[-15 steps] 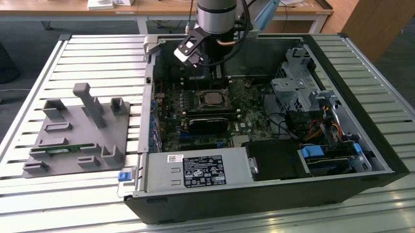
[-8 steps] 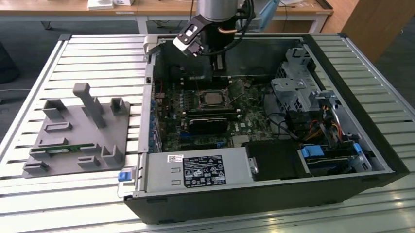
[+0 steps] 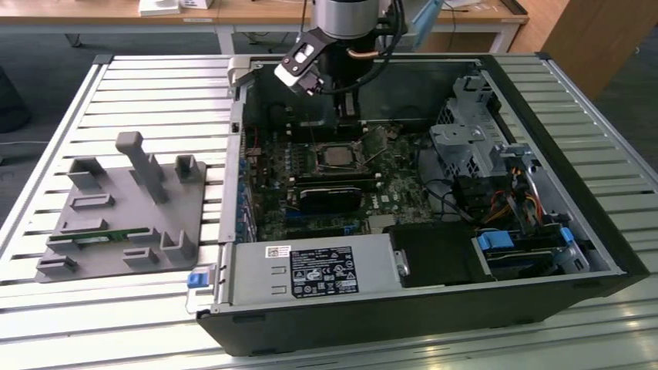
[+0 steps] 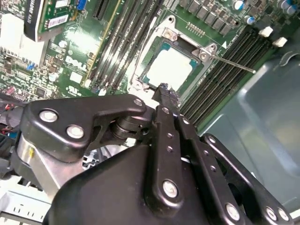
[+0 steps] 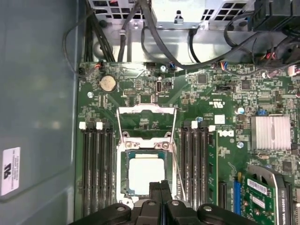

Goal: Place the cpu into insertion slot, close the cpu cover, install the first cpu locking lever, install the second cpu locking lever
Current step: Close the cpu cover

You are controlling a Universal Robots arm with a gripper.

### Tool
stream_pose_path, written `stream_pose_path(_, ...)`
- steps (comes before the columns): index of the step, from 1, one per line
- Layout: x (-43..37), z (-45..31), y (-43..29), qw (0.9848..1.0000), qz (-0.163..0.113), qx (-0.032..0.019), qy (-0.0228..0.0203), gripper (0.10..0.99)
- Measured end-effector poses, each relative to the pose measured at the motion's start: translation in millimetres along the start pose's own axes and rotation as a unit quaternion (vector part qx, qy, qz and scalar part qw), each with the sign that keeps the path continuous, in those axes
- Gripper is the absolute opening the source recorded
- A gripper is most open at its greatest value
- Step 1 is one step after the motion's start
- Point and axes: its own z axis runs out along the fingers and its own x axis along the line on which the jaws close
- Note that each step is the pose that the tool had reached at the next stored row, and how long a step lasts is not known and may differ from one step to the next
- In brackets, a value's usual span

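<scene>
**Arm reaching down, gripper closed**

In the exterior view the arm (image 3: 344,15) comes in from the twelve o'clock edge and points almost straight down. A black-and-white camera mount (image 3: 299,66) juts from its wrist toward eight o'clock. The gripper (image 3: 347,114) hangs at six o'clock below the wrist. In both wrist views its black fingers (image 4: 164,123) (image 5: 154,190) are pressed together along their length, tips meeting, with nothing between them. The linkage bars (image 4: 220,173) are folded in close on either side.
</scene>
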Motion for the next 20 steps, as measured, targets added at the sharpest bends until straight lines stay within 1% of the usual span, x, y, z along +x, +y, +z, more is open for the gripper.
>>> stream_pose_path(2,-0.1,0.2,3.9,1.0000,0.000,0.0025,-0.0001,0.106)
stream_pose_path(4,0.0,0.7,10.3,1.0000,0.000,0.0069,-0.0002,0.106)
stream_pose_path(6,0.0,0.9,13.3,1.0000,-0.002,0.0097,-0.0001,0.106)
stream_pose_path(8,0.0,-0.5,13.4,0.9999,-0.002,0.0101,0.0000,0.106)
stream_pose_path(11,0.0,-4.8,13.7,0.9999,-0.002,0.0102,0.0001,0.106)
stream_pose_path(15,-0.1,-4.7,14.3,0.9999,-0.002,0.0102,0.0007,0.106)
stream_pose_path(20,0.0,-4.2,20.1,0.9999,-0.002,0.0108,0.0010,0.106)
